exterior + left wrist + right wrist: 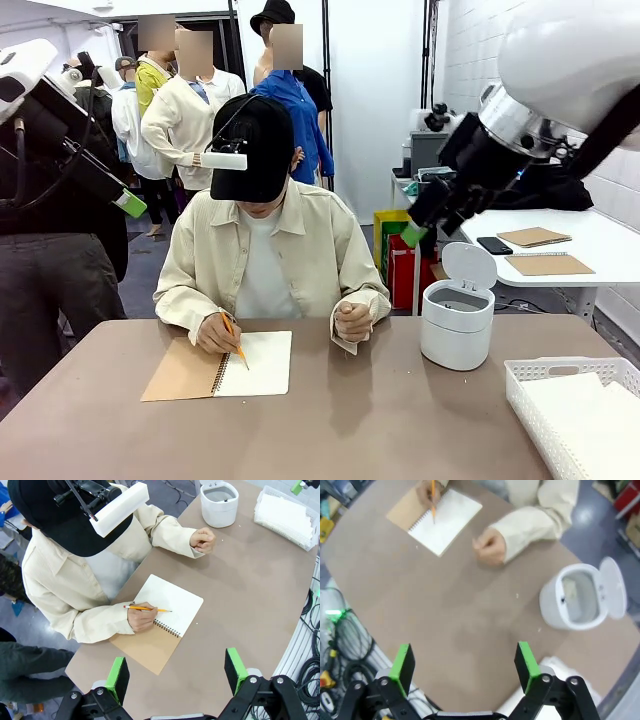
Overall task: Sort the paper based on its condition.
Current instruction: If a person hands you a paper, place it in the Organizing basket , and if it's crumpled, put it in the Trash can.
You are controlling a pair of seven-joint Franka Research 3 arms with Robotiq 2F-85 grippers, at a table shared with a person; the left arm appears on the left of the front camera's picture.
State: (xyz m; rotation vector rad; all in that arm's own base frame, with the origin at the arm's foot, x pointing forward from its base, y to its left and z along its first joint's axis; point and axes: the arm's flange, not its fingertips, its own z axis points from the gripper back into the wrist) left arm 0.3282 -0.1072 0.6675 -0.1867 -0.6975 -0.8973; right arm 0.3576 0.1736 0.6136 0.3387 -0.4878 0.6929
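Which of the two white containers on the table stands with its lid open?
The round white bin beside the person's fist, lid flipped up; the lattice basket at the table's corner has no lid.

The brown table [380,420] carries an open notebook [220,368], white bin [457,322] and basket [570,405].

You have a stack of white paper [585,410] lying flat inside the basket [530,372] at the table's near right corner. The sheets are plain and look smooth, with square edges, and the stack covers most of the basket's floor. From the left wrist view the paper [283,514] shows as a neat white pile, its top sheet clean; no sketch lines can be made out at this size. One more white page [257,362] lies open in the notebook at the far left, under the person's pencil, flat and bound at the spiral.
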